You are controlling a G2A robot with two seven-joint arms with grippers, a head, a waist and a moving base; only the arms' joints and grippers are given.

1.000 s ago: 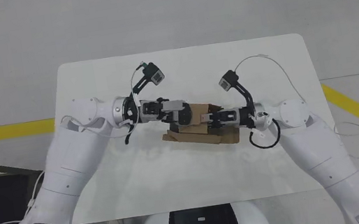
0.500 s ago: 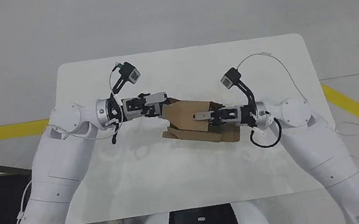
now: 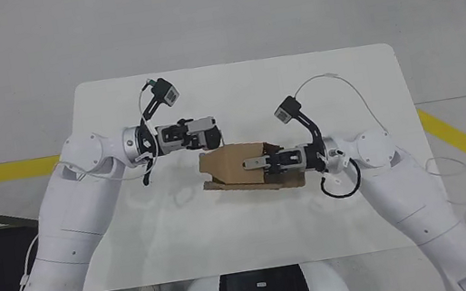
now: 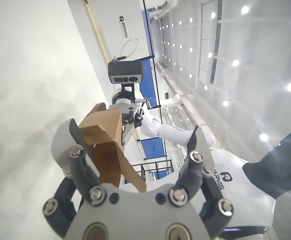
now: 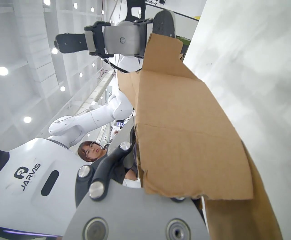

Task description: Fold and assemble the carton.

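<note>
We see a brown carton [image 3: 229,168], partly folded, held up above the middle of the white worktop [image 3: 138,243], between the robot's two arms. The right jaws are clenched on the carton's upper panel. The left jaws are released and spread wide at the carton's opposite end, with one finger [image 4: 78,137] just beside a flap.

Plain brown carton [image 3: 233,167], white table [image 3: 229,238].
</note>
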